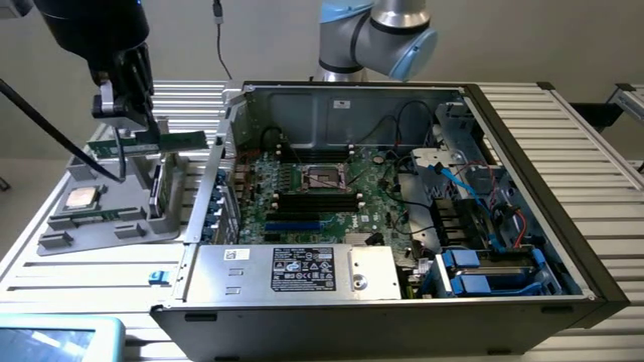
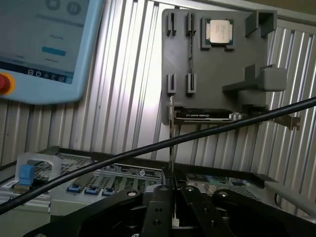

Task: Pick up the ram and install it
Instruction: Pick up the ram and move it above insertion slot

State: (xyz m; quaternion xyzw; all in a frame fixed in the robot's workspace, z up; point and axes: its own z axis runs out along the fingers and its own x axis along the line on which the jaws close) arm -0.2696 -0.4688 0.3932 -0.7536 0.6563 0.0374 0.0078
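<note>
Exterior view: I see a black robot gripper point(image 1: 128, 124) hanging over a ribbed metal worktop point(image 1: 593, 151), close to the exterior view's left edge. Its fingers are clamped on the ram point(image 1: 166, 141), a long, narrow green circuit-board stick that lies roughly level in the grasp. The ram hangs clear above a grey plastic parts holder point(image 1: 121, 219) that sits on the worktop by that same edge. A square silver processor chip point(image 1: 81, 197) lies flat in the holder.

Just beside the holder, across the middle of the worktop, a large black and silver computer case point(image 1: 533, 162) lies on its side with its panel off. A green motherboard point(image 1: 372, 188) faces up inside it, well apart from the ram. A pale blue teach pendant point(image 1: 56, 335) rests at the near corner on the exterior view's left. The grey and blue robot arm point(image 1: 378, 30) stands behind the case.

Wrist view: the ram shows edge-on as a thin line running out from between the closed black fingers point(image 2: 160, 207). Beyond it lies the grey holder, with a black expansion card point(image 2: 202, 114) standing along the holder's side nearest the case. A black cable point(image 2: 148, 147) slants across in front of everything.
</note>
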